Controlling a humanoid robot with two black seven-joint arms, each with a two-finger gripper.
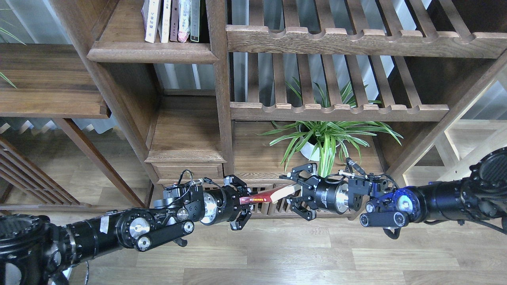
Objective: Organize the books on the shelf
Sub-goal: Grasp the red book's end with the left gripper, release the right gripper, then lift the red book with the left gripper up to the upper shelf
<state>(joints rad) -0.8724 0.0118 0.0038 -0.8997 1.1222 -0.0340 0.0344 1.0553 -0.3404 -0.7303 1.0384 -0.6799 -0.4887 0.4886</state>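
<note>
A green plant [328, 136] in a white pot [311, 152] stands on a low wooden board. Above it are two slatted racks [340, 111] with wavy front rails. To the left is a small cabinet with a drawer [188, 171]. The floor [301, 253] is light wood planks.

Upper halves of shelved books [170, 21] cut off, titles perhaps illegible.

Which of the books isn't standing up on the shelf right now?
The red book. It is held by the left gripper as the right gripper lets go, low in front of the cabinet, while the other books stand upright on the top-left shelf.
</note>
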